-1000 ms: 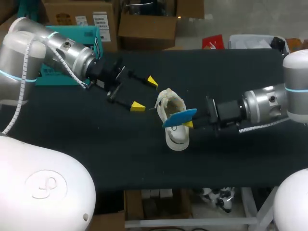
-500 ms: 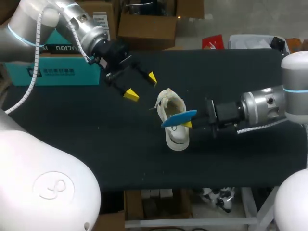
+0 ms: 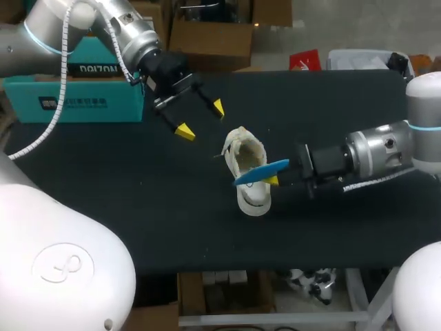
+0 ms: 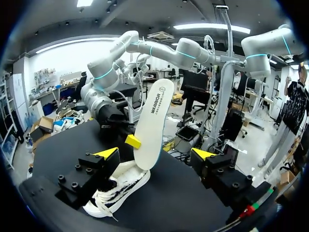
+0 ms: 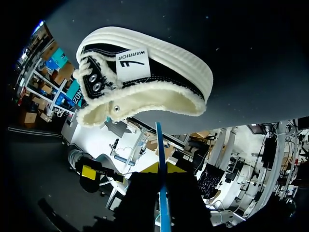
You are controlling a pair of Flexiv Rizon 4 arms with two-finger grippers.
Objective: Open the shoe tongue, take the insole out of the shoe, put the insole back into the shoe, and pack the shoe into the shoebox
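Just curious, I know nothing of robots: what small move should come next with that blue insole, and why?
Probably the right fingers should lower the insole back into the shoe: it is out, held above the opening, while the left fingers hang open and apart, near the shoebox.

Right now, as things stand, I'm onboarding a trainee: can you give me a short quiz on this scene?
1. Which gripper holds the insole? A) left gripper B) right gripper C) neither
2. True or false: the insole lies flat inside the shoe.
3. Fill in: the left gripper's fingers are ___.
Key: 1 B; 2 false, it is held up, mostly clear of the shoe; 3 open.
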